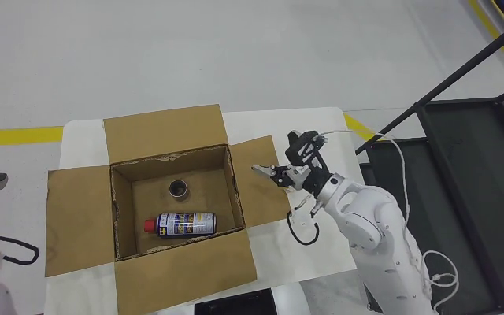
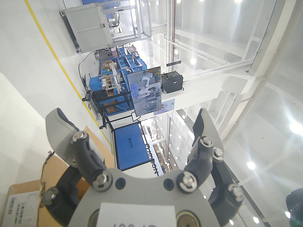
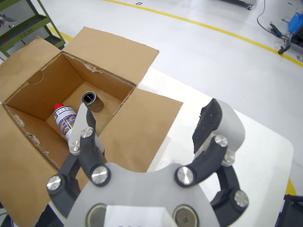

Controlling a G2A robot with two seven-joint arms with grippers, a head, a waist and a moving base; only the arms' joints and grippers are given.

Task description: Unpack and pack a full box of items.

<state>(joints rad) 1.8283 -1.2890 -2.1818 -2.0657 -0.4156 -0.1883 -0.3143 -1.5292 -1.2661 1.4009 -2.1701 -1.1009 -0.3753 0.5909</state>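
An open cardboard box (image 1: pixel 79 213) (image 3: pixel 132 128) sits on the white table (image 1: pixel 315 134) with its four flaps spread out. Inside lie a spray can with a red cap (image 1: pixel 183 224) (image 3: pixel 64 120) on its side and a small upright metal cylinder (image 1: pixel 179 189) (image 3: pixel 91 101). My right gripper (image 1: pixel 266 172) (image 3: pixel 146 116) hovers open over the box's right flap, nothing between its fingers. My left gripper (image 2: pixel 129 128) is open and empty, pointing up toward the ceiling, with a corner of cardboard (image 2: pixel 56 173) beside it.
A dark cart (image 1: pixel 441 165) stands just right of the table, and a green shelf cart (image 3: pixel 21 22) stands beyond the box. A black cable loop (image 1: pixel 303 230) hangs from the right arm over the table. White tabletop lies bare right of the box.
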